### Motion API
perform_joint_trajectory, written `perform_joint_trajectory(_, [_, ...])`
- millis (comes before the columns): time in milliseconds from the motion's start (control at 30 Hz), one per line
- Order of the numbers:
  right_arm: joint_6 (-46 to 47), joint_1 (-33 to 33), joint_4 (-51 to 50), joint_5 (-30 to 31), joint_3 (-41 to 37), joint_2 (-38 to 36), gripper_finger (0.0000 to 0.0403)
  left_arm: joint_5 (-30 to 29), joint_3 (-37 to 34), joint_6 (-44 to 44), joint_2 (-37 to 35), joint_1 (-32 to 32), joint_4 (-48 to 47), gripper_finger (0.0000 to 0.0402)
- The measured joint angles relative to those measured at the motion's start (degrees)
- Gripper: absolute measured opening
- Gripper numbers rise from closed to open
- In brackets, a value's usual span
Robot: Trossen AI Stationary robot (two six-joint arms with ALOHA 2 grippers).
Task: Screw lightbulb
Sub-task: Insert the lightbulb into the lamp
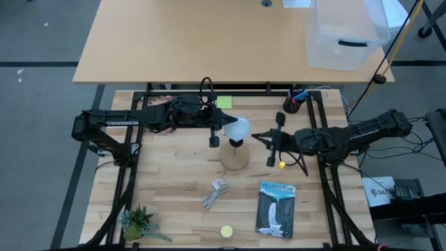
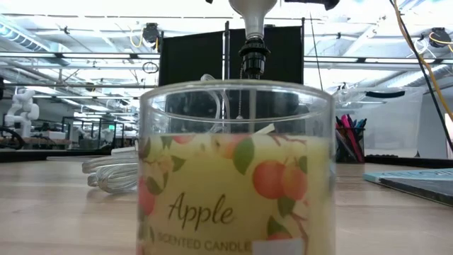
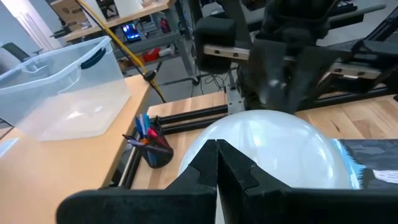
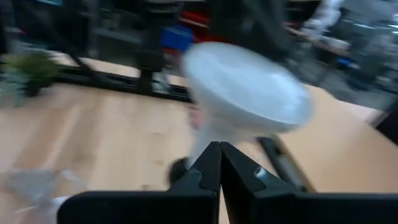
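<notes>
The lightbulb (image 1: 238, 127) stands upright with its white dome up. Its grey neck (image 2: 253, 14) runs down into the black socket (image 2: 253, 57) of the round wooden base (image 1: 235, 159) at the table's middle. My left gripper (image 1: 224, 130) is shut, level at the dome's left side; the dome (image 3: 273, 143) fills the view just past its fingertips (image 3: 216, 163). My right gripper (image 1: 255, 136) is shut, level at the bulb's right side. The bulb (image 4: 249, 93) shows blurred just beyond its fingertips (image 4: 219, 163). My left gripper's shut fingertips stand level at the left side of the dome (image 3: 205, 146), coming from the table's left; I cannot tell whether they touch it. My right gripper's shut fingertips stand level near the bulb's neck (image 4: 214, 134), coming from the table's right; I cannot tell whether they touch it.
A small yellow tag hangs from my right gripper's cable. A coiled clear cord (image 1: 217, 193), a Yellowstone book (image 1: 276, 209), an Apple candle jar (image 2: 237, 170) and a small plant (image 1: 139, 223) lie nearer. A pen cup (image 1: 293, 104) stands at the far right.
</notes>
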Motion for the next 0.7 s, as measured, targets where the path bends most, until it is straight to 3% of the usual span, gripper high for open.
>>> perform_joint_trajectory(133, [-0.5, 0.29, 1.59, 10.3, 0.0, 0.0, 0.0, 0.15, 0.0, -0.01, 0.0, -0.13, 0.04, 0.0])
perform_joint_trajectory(400, [-6.95, -0.2, 8.87, 10.58, 0.0, 0.0, 0.0, 0.19, -0.02, -0.21, 0.0, -0.15, 0.42, 0.0])
perform_joint_trajectory(700, [-7.59, -1.14, 9.3, 10.3, 0.0, 0.49, 0.0, 0.24, -0.07, -0.23, 0.04, -0.15, 1.15, 0.0])
